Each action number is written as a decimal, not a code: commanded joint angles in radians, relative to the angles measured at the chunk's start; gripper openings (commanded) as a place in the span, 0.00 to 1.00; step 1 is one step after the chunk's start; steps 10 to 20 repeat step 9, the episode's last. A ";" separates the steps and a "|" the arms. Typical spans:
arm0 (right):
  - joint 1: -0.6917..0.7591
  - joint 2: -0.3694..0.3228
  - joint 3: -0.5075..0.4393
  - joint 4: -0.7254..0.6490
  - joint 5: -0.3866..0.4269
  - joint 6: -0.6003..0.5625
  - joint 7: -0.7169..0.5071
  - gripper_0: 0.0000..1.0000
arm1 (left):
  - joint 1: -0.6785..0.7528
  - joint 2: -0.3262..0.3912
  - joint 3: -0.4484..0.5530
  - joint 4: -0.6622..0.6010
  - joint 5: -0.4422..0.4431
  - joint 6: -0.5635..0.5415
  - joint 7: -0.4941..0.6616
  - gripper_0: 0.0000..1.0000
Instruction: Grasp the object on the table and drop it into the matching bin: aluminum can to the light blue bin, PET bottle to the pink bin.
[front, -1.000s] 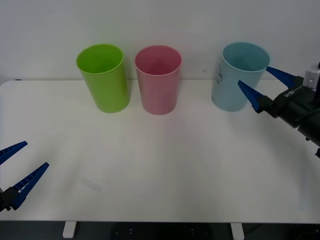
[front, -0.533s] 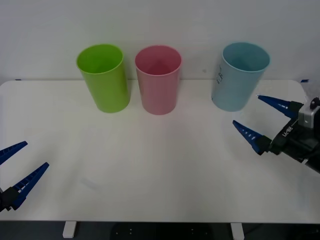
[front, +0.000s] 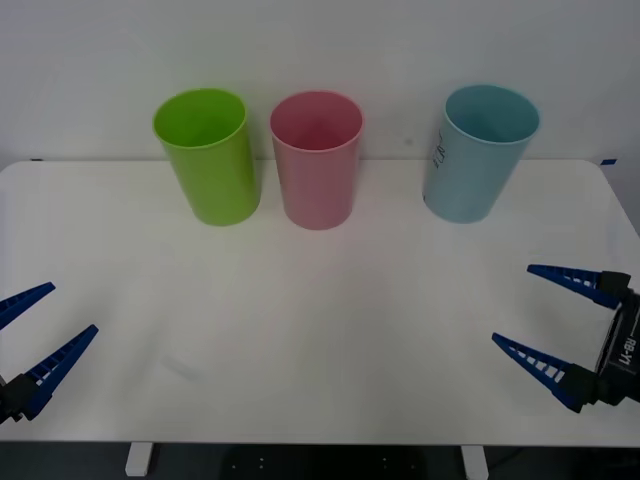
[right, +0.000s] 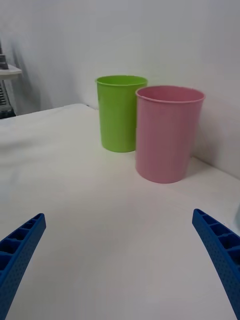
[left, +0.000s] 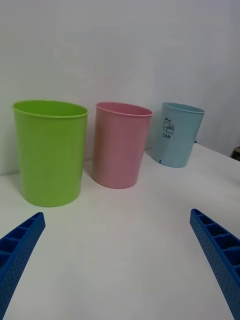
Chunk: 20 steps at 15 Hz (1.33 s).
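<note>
Light blue bin upright at table far edge, well beyond right gripper fingers, spread wide, empty. Left gripper likewise wide, empty. Three bins: light blue, pink bin, green bin.

Wall: a plain white wall is seen behind the far edge of the surface, unmarked and evenly lit.
Surface: a white top with rounded corners is spread across the front view; soft shadows are cast on it.
Floor: a dark strip is seen below the near edge of the surface.
Supports: two white pieces are seen under the near edge, one toward each side.
Side furniture: a pale shelf edge is seen at the margin of the right wrist view; what it belongs to cannot be told.
Light: diffuse, with no hard highlights seen.
</note>
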 joint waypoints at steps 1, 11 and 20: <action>0.066 0.000 -0.020 -0.019 -0.009 -0.054 -0.008 1.00 | 0.000 0.000 0.000 0.000 0.000 0.000 0.000 1.00; 0.115 0.000 -0.028 -0.022 -0.005 -0.077 -0.016 1.00 | 0.000 0.000 0.000 0.000 0.000 0.000 0.000 1.00; 0.115 0.000 -0.028 -0.022 -0.005 -0.077 -0.016 1.00 | 0.000 0.000 0.000 0.000 0.000 0.000 0.000 1.00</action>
